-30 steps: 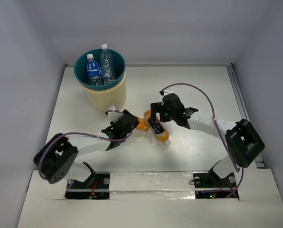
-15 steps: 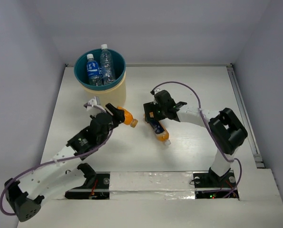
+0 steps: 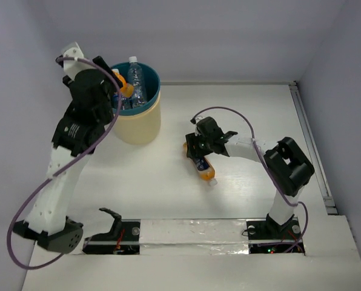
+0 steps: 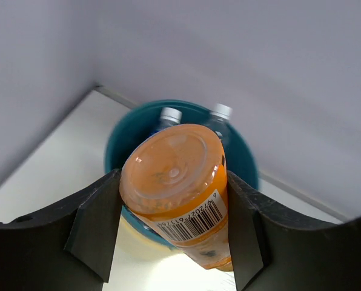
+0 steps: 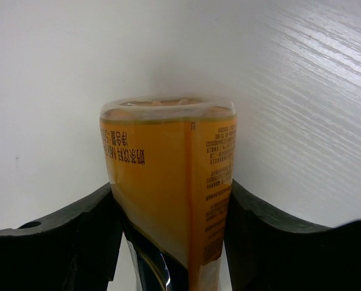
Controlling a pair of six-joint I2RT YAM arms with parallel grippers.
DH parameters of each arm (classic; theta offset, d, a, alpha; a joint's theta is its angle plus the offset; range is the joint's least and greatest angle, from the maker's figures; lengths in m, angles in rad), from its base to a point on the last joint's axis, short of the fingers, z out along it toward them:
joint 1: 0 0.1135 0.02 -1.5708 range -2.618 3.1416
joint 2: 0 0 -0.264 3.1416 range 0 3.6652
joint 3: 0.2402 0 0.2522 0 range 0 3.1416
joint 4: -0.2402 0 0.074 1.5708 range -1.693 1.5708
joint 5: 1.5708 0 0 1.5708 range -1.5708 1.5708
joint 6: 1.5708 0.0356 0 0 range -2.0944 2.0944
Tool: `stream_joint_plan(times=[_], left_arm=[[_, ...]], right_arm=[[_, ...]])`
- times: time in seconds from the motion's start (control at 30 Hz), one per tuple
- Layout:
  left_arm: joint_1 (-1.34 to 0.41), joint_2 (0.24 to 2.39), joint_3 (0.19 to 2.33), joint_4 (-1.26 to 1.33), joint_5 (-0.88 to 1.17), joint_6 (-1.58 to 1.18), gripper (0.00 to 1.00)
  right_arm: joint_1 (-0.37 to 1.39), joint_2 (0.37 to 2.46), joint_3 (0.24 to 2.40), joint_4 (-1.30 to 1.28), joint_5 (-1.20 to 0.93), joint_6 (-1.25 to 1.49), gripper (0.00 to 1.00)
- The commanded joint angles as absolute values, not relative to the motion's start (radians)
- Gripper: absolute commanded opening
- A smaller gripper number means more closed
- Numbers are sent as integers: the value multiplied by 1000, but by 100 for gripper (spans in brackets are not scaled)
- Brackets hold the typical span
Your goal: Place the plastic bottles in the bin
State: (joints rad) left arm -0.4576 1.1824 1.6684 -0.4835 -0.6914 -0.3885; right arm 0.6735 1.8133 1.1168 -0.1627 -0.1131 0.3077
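My left gripper [image 3: 122, 89] [image 4: 173, 182] is raised over the bin's near-left rim, shut on an orange bottle [image 3: 127, 90] [image 4: 177, 173], whose clear base faces the left wrist camera. The bin [image 3: 135, 124] [image 4: 117, 142] is cream outside and teal inside. It holds two clear bottles with white caps [image 3: 135, 80] [image 4: 221, 111]. A second orange bottle with a dark label [image 3: 205, 168] [image 5: 168, 176] lies on the table right of centre. My right gripper [image 3: 195, 148] [image 5: 170, 194] is down on it, both pads pressed against its sides.
Grey walls close in the white table at the back and on both sides. A metal rail [image 3: 308, 130] runs along the right edge. A taped strip [image 3: 186, 233] covers the near edge between the arm bases.
The left arm swung up from the table to above the bin, carrying its orange bottle. The right gripper slid onto the lying orange bottle and its wide-open jaws closed on it.
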Motion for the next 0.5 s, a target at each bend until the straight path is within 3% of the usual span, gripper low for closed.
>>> stream_joint_plan(times=[0.0,0.33,0.47], left_arm=[[-407,1313,1718,-545,-759,-258,32],[-357,1479,1710,-425,-922,-141,31],[-357,1514,1658,-364,-934,-137,36]], right_arm=[[667,1717,1097,-88,-143,308,54],[667,1514,1042,47,-258,354,52],[676,1399,1077,52,-281,373,52]])
